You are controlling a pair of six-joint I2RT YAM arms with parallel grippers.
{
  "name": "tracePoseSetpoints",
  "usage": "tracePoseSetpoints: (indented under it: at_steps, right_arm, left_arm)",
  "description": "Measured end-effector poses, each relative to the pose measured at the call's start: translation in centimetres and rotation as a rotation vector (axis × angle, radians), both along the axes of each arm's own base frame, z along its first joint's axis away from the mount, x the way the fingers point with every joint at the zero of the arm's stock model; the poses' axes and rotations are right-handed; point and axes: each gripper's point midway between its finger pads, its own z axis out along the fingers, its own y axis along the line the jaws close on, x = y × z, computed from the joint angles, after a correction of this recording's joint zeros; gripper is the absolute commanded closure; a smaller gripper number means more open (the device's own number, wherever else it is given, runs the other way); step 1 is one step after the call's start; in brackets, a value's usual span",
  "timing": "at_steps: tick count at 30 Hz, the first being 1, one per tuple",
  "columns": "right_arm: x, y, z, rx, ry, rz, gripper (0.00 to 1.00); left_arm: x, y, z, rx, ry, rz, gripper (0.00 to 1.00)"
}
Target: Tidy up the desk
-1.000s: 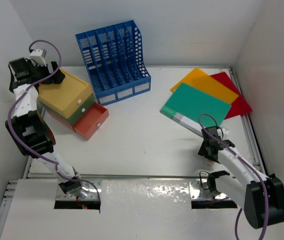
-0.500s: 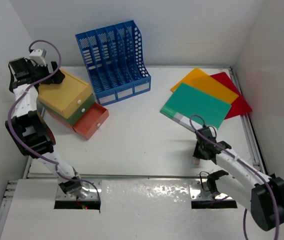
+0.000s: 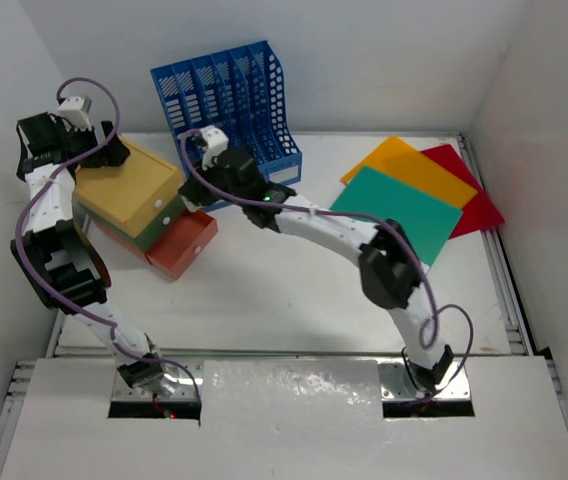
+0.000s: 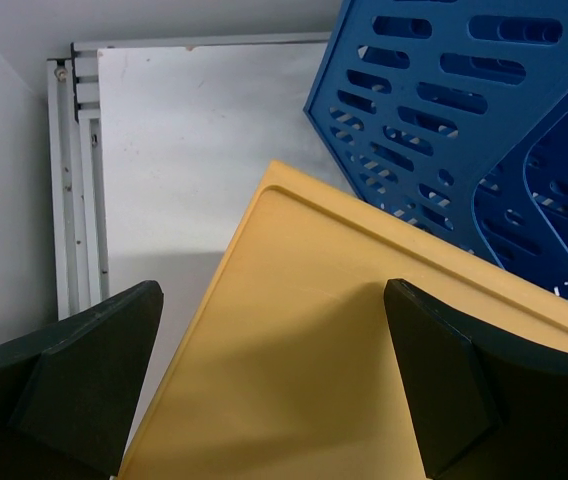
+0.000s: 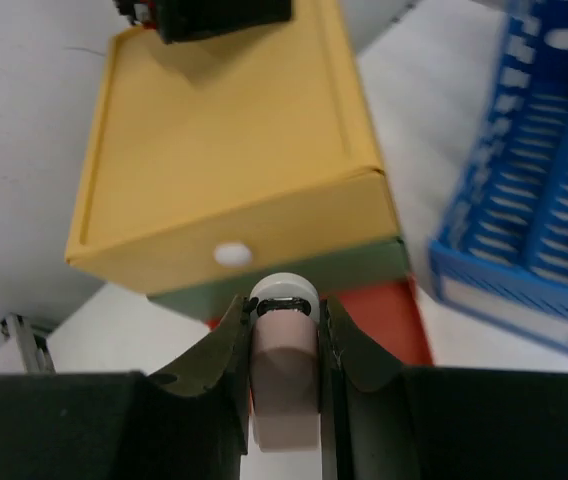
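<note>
Clamping pale stick [image 5: 284, 390], right gripper [image 5: 284, 302] hovered by drawer box [image 5: 234, 130]; left gripper [image 4: 269, 375] gaped; stick might slip, missing red drawer [image 3: 182, 243].

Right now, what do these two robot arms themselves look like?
The left arm and right arm are white tubes linked by chunky black joints, and a purple cable loops along each. The left gripper has broad matte-black jaws; the right gripper has black jaws too, with curved inner edges.
</note>
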Motion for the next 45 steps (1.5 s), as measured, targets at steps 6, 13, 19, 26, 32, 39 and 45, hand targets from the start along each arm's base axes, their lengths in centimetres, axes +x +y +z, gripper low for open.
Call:
tracePoseSetpoints:
  at_steps: [6,13,19,26,32,39,45]
  right_arm:
    - [0.8,5.3,-5.8,0.060,0.030,0.045,1.00]
    - [1.2,4.9,-11.3,0.086,0.116,-0.033,1.00]
    - [2.8,5.5,-12.1,0.169,0.160,-0.135,1.00]
    - [3.8,5.9,-15.7,0.212,0.244,-0.224,0.93]
    - [3.2,6.5,-15.0,0.225,0.220,-0.218,0.42]
    - [1.2,7.1,-14.7,0.082,0.101,-0.146,0.29]
    - [-3.2,6.1,-14.0,-0.052,-0.003,0.006,0.51]
  left_arm:
    - [0.0,0.0,0.0,-0.010,0.006,0.011,0.09]
    - [0.0,0.0,0.0,-0.013,0.007,0.016,0.09]
    - [0.2,0.0,0.0,-0.014,0.013,0.030,0.09]
    - [0.4,0.0,0.1,-0.005,0.010,0.040,0.09]
    - [0.5,0.1,0.1,0.002,0.007,0.046,0.09]
    - [0.8,0.3,0.2,0.013,0.003,0.055,0.09]
    - [1.2,0.4,0.3,0.020,-0.001,0.060,0.09]
